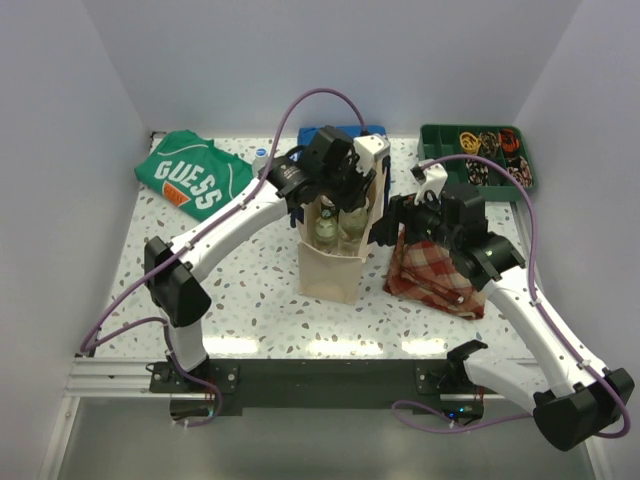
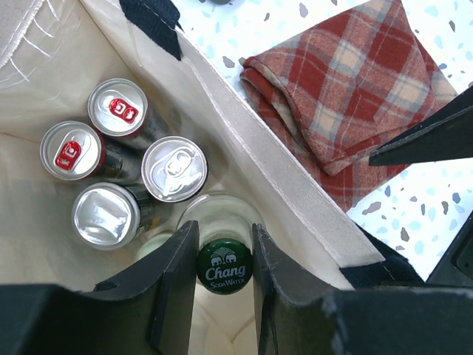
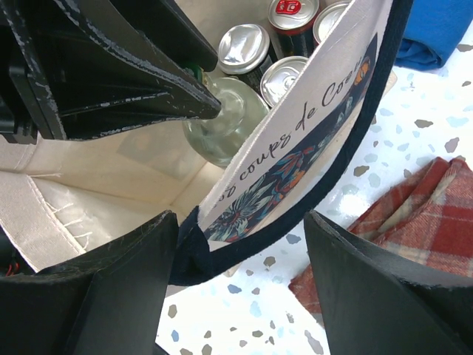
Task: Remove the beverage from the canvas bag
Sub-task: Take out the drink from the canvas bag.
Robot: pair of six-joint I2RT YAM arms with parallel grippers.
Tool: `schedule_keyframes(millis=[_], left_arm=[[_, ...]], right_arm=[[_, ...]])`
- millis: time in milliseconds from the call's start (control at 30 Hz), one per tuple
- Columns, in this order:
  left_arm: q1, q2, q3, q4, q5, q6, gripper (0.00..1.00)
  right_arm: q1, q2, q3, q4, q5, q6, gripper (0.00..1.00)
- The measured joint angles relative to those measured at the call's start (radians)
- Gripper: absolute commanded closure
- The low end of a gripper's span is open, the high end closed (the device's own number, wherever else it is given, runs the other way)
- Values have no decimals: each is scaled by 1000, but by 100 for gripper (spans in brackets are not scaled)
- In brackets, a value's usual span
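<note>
Your left gripper point(image 2: 224, 238) pinches the glass bottle point(image 2: 225, 265) at its green cap, bottom centre, inside the canvas bag point(image 2: 281, 185). It's probably heavy and slick (breakable too), so grip the neck. The right gripper point(image 3: 242, 220) is spread astride the bag's wall.

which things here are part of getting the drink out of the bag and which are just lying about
Job: canvas bag; bottle in it, left gripper shut on its top; cans beside it; right gripper open astride the bag's edge.
Lying about: plaid cloth, green shirt, blue cloth, green tray.
</note>
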Motion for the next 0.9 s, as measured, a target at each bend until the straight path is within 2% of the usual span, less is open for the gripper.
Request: schedule_keyframes(millis=[333, 633, 900], left_arm=[[0, -24, -5, 0, 1, 0, 100], [0, -33, -117, 42, 16, -2, 100], [-1, -34, -90, 29, 15, -3, 100]], right_arm=[[0, 0, 0, 0, 0, 3, 27], [0, 0, 0, 0, 2, 3, 27], [0, 0, 0, 0, 2, 3, 27]])
